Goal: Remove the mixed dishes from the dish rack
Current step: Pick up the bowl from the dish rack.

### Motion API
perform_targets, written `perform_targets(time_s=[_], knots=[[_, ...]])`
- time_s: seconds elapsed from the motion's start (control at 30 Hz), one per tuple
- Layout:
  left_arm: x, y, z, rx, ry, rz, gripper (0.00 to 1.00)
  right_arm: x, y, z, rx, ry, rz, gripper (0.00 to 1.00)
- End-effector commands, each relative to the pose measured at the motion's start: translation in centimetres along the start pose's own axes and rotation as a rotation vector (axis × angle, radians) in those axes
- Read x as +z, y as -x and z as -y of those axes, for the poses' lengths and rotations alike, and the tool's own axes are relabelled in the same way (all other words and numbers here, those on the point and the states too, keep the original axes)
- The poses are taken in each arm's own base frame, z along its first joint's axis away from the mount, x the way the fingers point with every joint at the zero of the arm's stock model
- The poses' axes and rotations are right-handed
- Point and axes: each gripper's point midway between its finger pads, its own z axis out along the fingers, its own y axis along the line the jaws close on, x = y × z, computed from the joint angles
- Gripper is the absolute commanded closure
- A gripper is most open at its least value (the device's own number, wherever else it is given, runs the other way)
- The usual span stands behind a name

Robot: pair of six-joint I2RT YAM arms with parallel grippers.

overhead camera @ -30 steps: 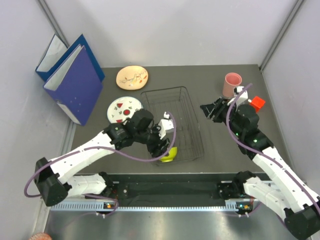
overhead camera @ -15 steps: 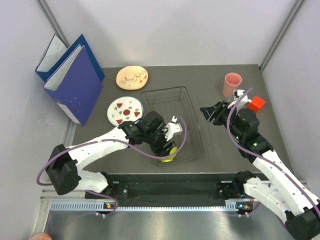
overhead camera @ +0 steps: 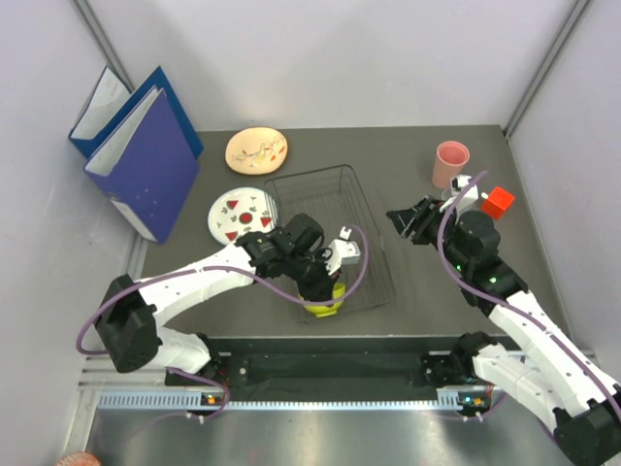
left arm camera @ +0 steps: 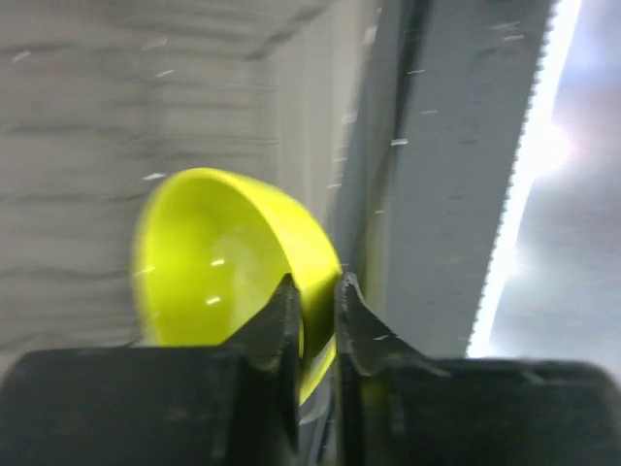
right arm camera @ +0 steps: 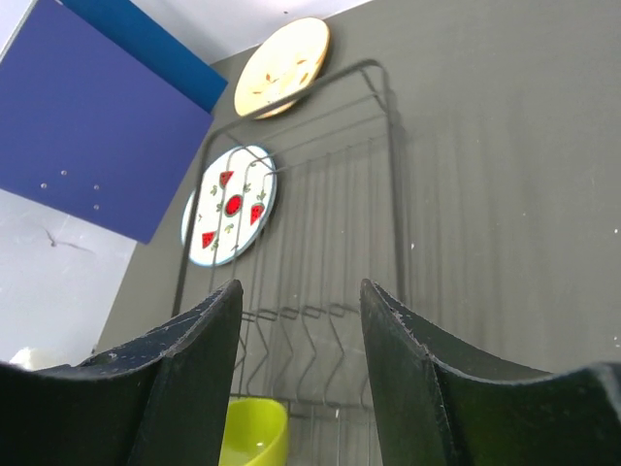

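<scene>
The lime-yellow bowl [overhead camera: 326, 299] sits at the near end of the black wire dish rack [overhead camera: 312, 173]. My left gripper [overhead camera: 328, 282] is shut on it. In the left wrist view the bowl [left arm camera: 223, 262] has its rim pinched between the two fingers of the left gripper [left arm camera: 312, 291]. My right gripper [overhead camera: 403, 219] hovers open to the right of the rack with nothing in it. The right wrist view shows the right gripper [right arm camera: 301, 291] open above the rack [right arm camera: 388, 126], with the bowl [right arm camera: 254, 432] low in the frame.
A tan patterned plate [overhead camera: 257, 150] and a white plate with red fruit prints [overhead camera: 241, 214] lie on the table left of the rack. A pink cup [overhead camera: 450, 163] and a small red cube [overhead camera: 498, 201] stand at the back right. A blue ring binder [overhead camera: 141, 150] leans at the far left.
My left gripper has moved down at the near end of the rack and closed on the bowl's rim. The right arm has barely shifted.
</scene>
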Motion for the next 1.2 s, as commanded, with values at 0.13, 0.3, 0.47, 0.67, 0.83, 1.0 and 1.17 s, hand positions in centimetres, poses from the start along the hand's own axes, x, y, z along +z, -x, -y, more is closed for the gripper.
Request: perform_targets(time_s=[0.13, 0.3, 0.47, 0.67, 0.83, 1.0, 1.17], knots=[[-0.9, 2.3, -1.8, 0.093, 0.093, 0.04, 1.0, 0.2, -0.1, -0.8, 0.01, 0.037, 0.003, 0.48], [-1.2, 3.2, -1.9, 0.107, 0.101, 0.059, 1.0, 0.1, 0.0, -0.9, 0.01, 0.037, 0.009, 0.48], [-2.3, 5.0, -1.8, 0.14, 0.119, 0.091, 1.0, -0.2, 0.5, -1.4, 0.012, 0.05, 0.022, 0.48], [-5.0, 8.7, -1.0, 0.191, 0.139, 0.174, 1.0, -0.8, 2.0, -2.5, 0.015, 0.075, 0.053, 0.48], [-7.4, 11.9, 0.0, 0.234, 0.153, 0.268, 1.0, -1.7, 3.1, -3.3, 0.024, 0.094, 0.081, 0.48], [-8.2, 12.5, -0.8, 0.235, 0.234, 0.273, 1.0, -2.1, 3.6, -3.5, 0.056, 0.072, 0.066, 0.49], [-7.7, 9.5, -4.6, 0.358, 0.639, 0.08, 1.0, -2.1, 4.9, -2.1, 0.036, -0.079, 0.037, 0.51]])
